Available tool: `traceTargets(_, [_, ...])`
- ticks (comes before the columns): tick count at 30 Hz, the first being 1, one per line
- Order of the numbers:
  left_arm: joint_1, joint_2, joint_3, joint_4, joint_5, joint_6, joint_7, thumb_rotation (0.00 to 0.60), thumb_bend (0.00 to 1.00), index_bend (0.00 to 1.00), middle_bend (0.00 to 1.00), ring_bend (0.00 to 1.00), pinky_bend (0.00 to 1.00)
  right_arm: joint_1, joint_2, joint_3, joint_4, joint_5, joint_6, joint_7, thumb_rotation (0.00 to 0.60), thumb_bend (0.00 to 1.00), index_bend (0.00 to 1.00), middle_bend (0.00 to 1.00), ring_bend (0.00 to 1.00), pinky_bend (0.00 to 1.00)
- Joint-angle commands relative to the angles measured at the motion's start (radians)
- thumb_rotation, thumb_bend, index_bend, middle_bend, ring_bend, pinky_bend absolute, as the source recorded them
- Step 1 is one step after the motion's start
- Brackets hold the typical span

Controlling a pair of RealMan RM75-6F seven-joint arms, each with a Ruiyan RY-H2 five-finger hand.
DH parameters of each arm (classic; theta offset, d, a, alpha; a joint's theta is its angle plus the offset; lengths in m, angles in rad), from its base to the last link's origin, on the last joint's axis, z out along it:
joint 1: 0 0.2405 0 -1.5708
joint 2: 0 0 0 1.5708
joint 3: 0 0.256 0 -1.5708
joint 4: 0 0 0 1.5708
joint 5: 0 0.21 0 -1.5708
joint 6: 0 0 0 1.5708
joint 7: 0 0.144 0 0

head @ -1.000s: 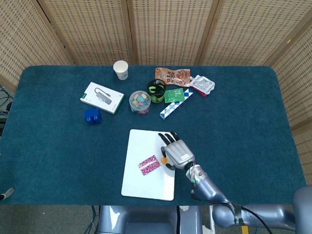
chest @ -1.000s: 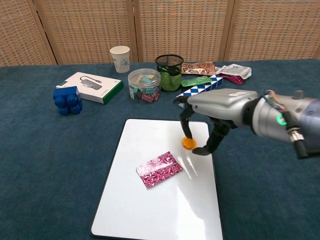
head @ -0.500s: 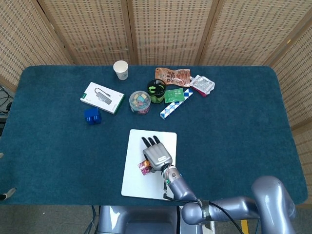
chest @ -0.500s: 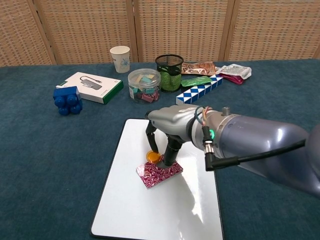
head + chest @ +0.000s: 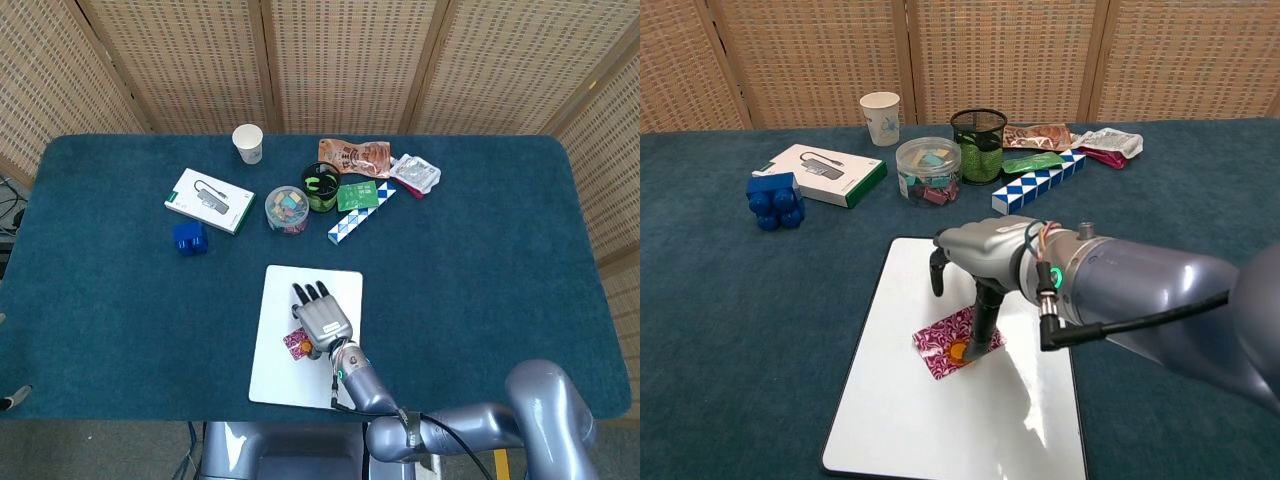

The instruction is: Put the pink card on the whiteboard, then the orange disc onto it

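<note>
The whiteboard (image 5: pixel 890 400) (image 5: pixel 275 380) lies flat on the blue table near its front edge. On its middle lies the pink patterned card (image 5: pixel 938 337) (image 5: pixel 291 342). The orange disc (image 5: pixel 958 351) sits on the card's near right part. My right hand (image 5: pixel 975 262) (image 5: pixel 323 320) hovers over the card. One dark finger (image 5: pixel 983 320) reaches down and touches the disc's right edge, while another finger (image 5: pixel 937 276) is lifted well apart. In the head view the hand covers most of the card. My left hand's fingertips show at the head view's left edge.
Along the back stand a paper cup (image 5: pixel 881 117), a white box (image 5: pixel 825 173), a blue block (image 5: pixel 774 200), a clear tub (image 5: pixel 928 171), a black mesh cup (image 5: pixel 978 145), a blue-white checkered strip (image 5: pixel 1037 182) and snack packets (image 5: pixel 1040 135).
My right hand carried the orange disc left from the board's right edge to the pink card and lowered it. The disc now lies on the card and one finger has lifted away.
</note>
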Motion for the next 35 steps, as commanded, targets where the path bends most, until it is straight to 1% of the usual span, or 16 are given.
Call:
traceTargets(1, [0.0, 0.0, 0.0, 0.001, -0.001, -0.001, 0.0, 0.6, 0.0, 0.0, 0.0, 0.0, 0.0, 0.001, 0.006, 0.0, -0.007, 0.002, 0.005, 0.003, 0.6, 0.04, 0.29, 0.0, 0.0, 0.0])
traceTargets(7, [0.0, 0.0, 0.0, 0.001, -0.001, 0.001, -0.002, 0.6, 0.0, 0.0, 0.0, 0.0, 0.0, -0.004, 0.034, 0.012, -0.04, 0.001, 0.014, 0.023, 0.6, 0.05, 0.29, 0.0, 0.0, 0.0])
traceTargets(11, [0.003, 0.003, -0.002, 0.0, -0.001, 0.007, -0.009, 0.6, 0.0, 0.0, 0.0, 0.0, 0.0, -0.022, 0.097, 0.031, -0.103, -0.039, 0.031, 0.052, 0.6, 0.05, 0.29, 0.0, 0.0, 0.0])
traceTargets(13, [0.006, 0.007, -0.003, -0.001, 0.002, 0.014, -0.018, 0.6, 0.0, 0.0, 0.0, 0.0, 0.0, -0.052, 0.168, 0.033, -0.157, -0.099, 0.041, 0.092, 0.6, 0.05, 0.29, 0.0, 0.0, 0.0])
traceTargets(15, [0.011, 0.013, -0.003, -0.003, 0.009, 0.025, -0.028, 0.6, 0.0, 0.0, 0.0, 0.0, 0.0, -0.102, 0.256, 0.023, -0.198, -0.192, 0.037, 0.168, 0.6, 0.05, 0.28, 0.0, 0.0, 0.0])
traceTargets(18, [0.018, 0.02, -0.003, -0.008, 0.02, 0.042, -0.04, 0.6, 0.0, 0.0, 0.0, 0.0, 0.0, -0.187, 0.368, 0.005, -0.208, -0.336, 0.032, 0.315, 0.6, 0.05, 0.28, 0.0, 0.0, 0.0])
traceTargets(19, [0.021, 0.023, -0.003, -0.011, 0.025, 0.049, -0.043, 0.6, 0.0, 0.0, 0.0, 0.0, 0.0, -0.224, 0.411, -0.004, -0.198, -0.399, 0.031, 0.384, 0.6, 0.05, 0.27, 0.0, 0.0, 0.0])
traceTargets(20, [0.023, 0.025, -0.003, -0.013, 0.028, 0.054, -0.046, 0.6, 0.0, 0.0, 0.0, 0.0, 0.0, -0.251, 0.44, -0.011, -0.186, -0.443, 0.035, 0.434, 0.6, 0.05, 0.27, 0.0, 0.0, 0.0])
traceTargets(21, [0.026, 0.029, -0.003, -0.017, 0.034, 0.062, -0.049, 0.6, 0.0, 0.0, 0.0, 0.0, 0.0, -0.285, 0.474, -0.025, -0.162, -0.514, 0.038, 0.508, 0.6, 0.05, 0.26, 0.0, 0.0, 0.0])
traceTargets(23, [0.031, 0.033, -0.002, -0.023, 0.044, 0.076, -0.053, 0.6, 0.0, 0.0, 0.0, 0.0, 0.0, -0.35, 0.524, -0.054, -0.089, -0.644, 0.064, 0.653, 0.6, 0.03, 0.23, 0.0, 0.0, 0.0])
traceTargets(25, [0.038, 0.038, -0.001, -0.029, 0.054, 0.092, -0.054, 0.6, 0.0, 0.0, 0.0, 0.0, 0.0, -0.408, 0.553, -0.085, 0.002, -0.748, 0.097, 0.798, 0.6, 0.01, 0.19, 0.0, 0.0, 0.0])
traceTargets(27, [0.041, 0.039, -0.001, -0.033, 0.059, 0.1, -0.054, 0.6, 0.0, 0.0, 0.0, 0.0, 0.0, -0.446, 0.565, -0.105, 0.069, -0.792, 0.121, 0.887, 0.6, 0.0, 0.16, 0.0, 0.0, 0.0])
traceTargets(29, [0.047, 0.042, -0.001, -0.038, 0.067, 0.115, -0.053, 0.6, 0.0, 0.0, 0.0, 0.0, 0.0, -0.496, 0.569, -0.135, 0.171, -0.852, 0.157, 1.01, 0.6, 0.0, 0.13, 0.0, 0.0, 0.0])
traceTargets(31, [0.053, 0.045, -0.002, -0.042, 0.073, 0.129, -0.055, 0.6, 0.0, 0.0, 0.0, 0.0, 0.0, -0.54, 0.564, -0.158, 0.245, -0.872, 0.183, 1.085, 0.6, 0.0, 0.1, 0.0, 0.0, 0.0])
traceTargets(33, [0.059, 0.05, -0.002, -0.046, 0.082, 0.144, -0.058, 0.6, 0.0, 0.0, 0.0, 0.0, 0.0, -0.586, 0.561, -0.179, 0.299, -0.894, 0.216, 1.152, 0.6, 0.0, 0.06, 0.0, 0.0, 0.0])
traceTargets(35, [0.065, 0.054, -0.003, -0.049, 0.093, 0.161, -0.061, 0.6, 0.0, 0.0, 0.0, 0.0, 0.0, -0.627, 0.562, -0.195, 0.326, -0.911, 0.251, 1.194, 0.6, 0.0, 0.02, 0.0, 0.0, 0.0])
